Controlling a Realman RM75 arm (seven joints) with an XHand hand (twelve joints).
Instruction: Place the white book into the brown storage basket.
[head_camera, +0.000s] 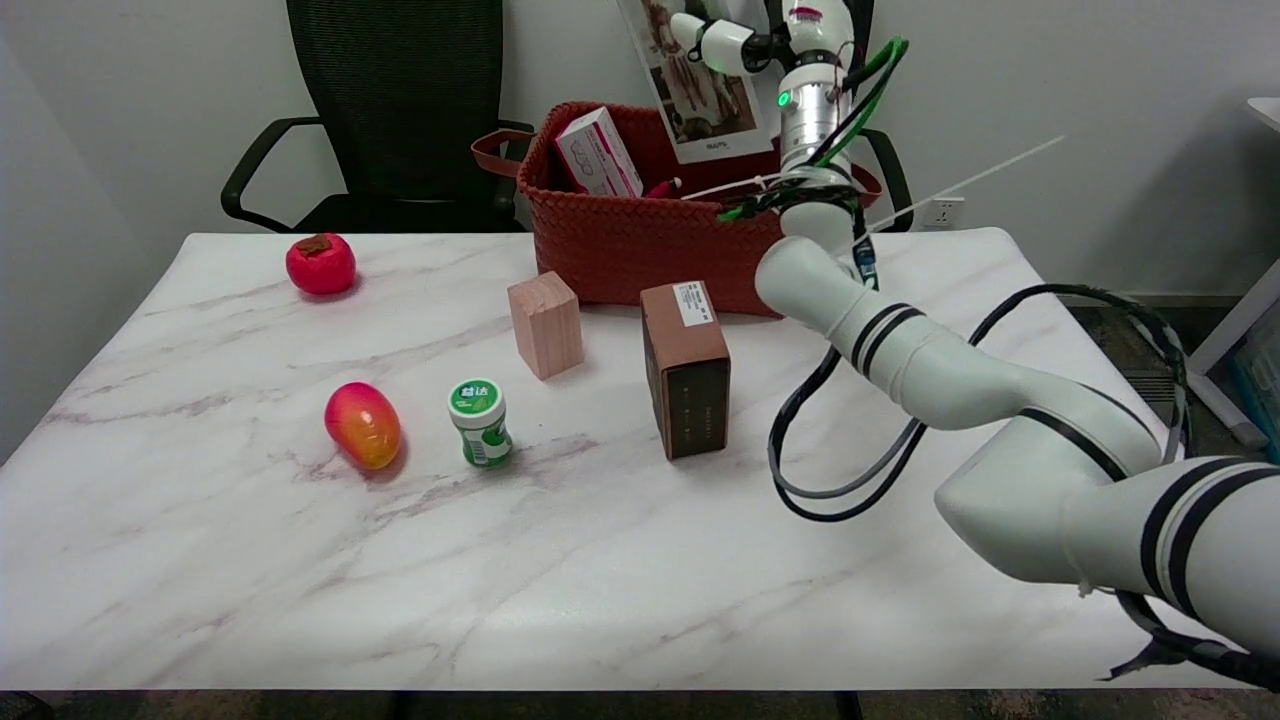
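progress: the white book (700, 85) hangs tilted above the brown storage basket (640, 245), its lower edge at about rim level. Judged as late in the carry; lowering and release are still to come.
red fruit (320, 263): far left, round, glossy, brown cap on top; looks like a persimmon.
mango (362, 425): egg-shaped, smooth, red fading to orange-yellow, lying on its side.
bottle (479, 422): small, white plastic, green label and green lid, upright just beside the mango.
wooden block (545, 325): pale, matte, upright, visible grain, near the basket front but apart from it.
basket: woven, reddish-brown, stiff walls, strap handle on its left end; 1 white-and-pink carton (598, 152) leans inside.
brown box (686, 368): cardboard, tall, dark front panel, white sticker on top, standing in front of the basket.
book: thin, flat, glossy cover with a printed photograph.
right hand (745, 45): at the book's upper right edge, mostly cut off by the frame top; it appears to hold the book, though the finger positions cannot be told.
worktop (600, 560): white marble pattern, smooth, grey veins.
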